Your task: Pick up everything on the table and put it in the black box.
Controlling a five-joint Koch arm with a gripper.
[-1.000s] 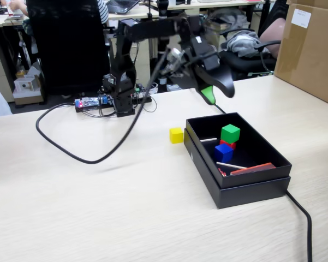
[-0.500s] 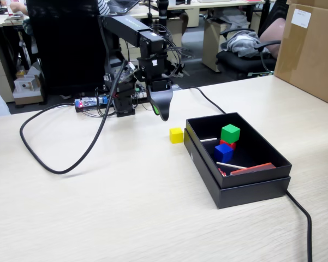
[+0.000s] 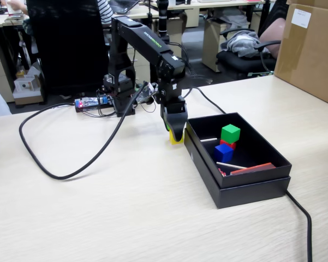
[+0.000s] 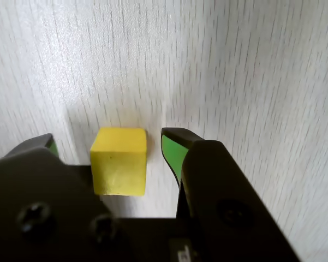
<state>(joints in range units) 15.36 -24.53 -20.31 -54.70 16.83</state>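
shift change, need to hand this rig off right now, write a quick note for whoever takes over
Gripper: open, straddling the small yellow cube on the beige wood-grain table, not yet closed on it.
Yellow cube sits just outside the shallow black cardboard box, to its left in the fixed view.
Done: green cube, red cube and blue cube are in the box.
Left: close on the yellow cube, lift, drop it in the box.
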